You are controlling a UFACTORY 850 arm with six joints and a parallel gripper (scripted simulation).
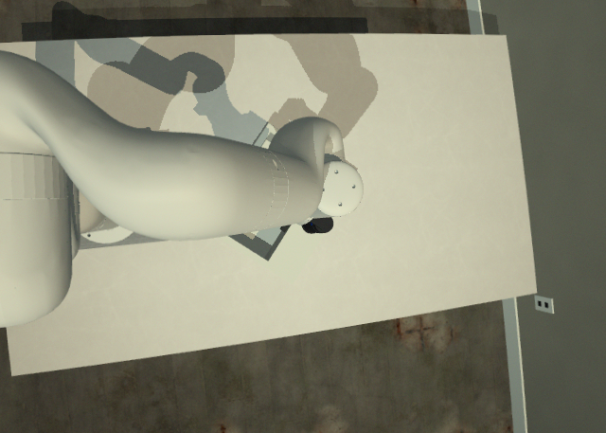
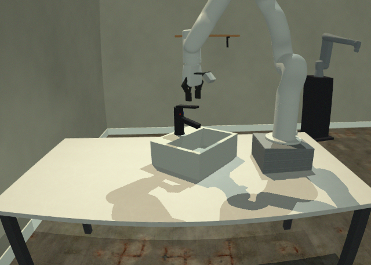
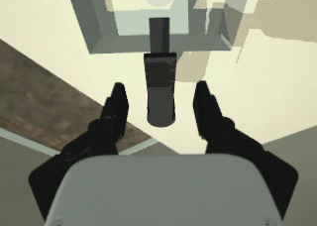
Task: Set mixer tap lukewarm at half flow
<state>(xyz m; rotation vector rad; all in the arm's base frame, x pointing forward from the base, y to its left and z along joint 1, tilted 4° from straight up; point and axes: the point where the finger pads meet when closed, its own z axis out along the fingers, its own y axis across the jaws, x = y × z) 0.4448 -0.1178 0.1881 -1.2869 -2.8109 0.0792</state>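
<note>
A black mixer tap stands at the back corner of a grey basin. Its lever lies flat, pointing out over the spout. A red dot shows on the tap body. My gripper hangs open and empty a short way above the lever. In the wrist view the lever lies between the two open fingers of my gripper, below them, with the spout beyond it over the basin. In the overhead view the arm hides most of the tap.
The arm's grey base block stands right of the basin. The table's back edge runs just behind the tap. A black pedestal with another arm stands on the floor at the far right.
</note>
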